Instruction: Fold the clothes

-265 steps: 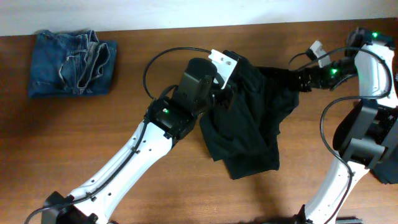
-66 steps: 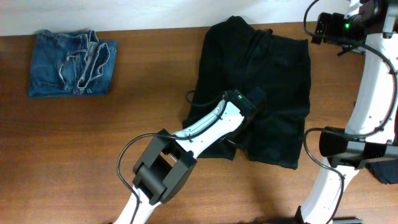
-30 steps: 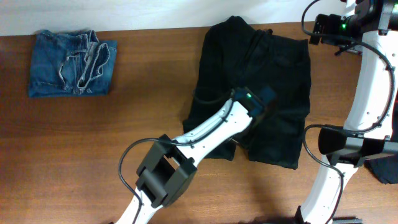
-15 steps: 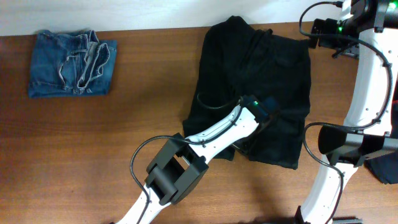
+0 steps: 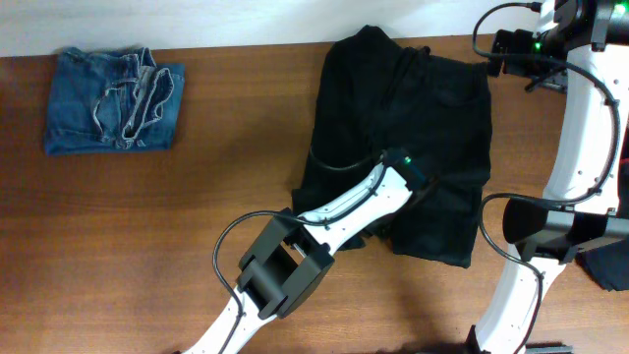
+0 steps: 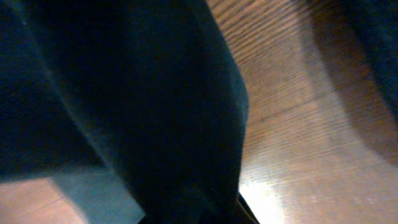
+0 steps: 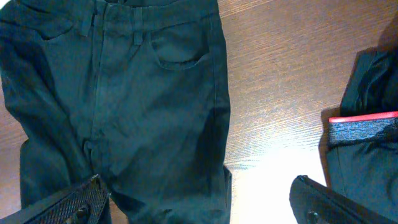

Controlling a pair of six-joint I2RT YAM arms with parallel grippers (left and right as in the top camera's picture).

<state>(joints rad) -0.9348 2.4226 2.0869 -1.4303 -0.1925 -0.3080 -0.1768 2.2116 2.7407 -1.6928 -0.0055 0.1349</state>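
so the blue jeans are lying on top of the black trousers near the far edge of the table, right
No, the blue jeans lie apart from the black trousers, bare table between them, both near the far edge. The overhead view shows it.

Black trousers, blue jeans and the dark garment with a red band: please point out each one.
Black trousers [image 5: 442,118]: overhead view, upper right part of the fabric.
Blue jeans [image 5: 113,103]: overhead view, middle of the folded pile.
Dark garment with red band [image 7: 367,134]: right wrist view, grey strip under the red band.
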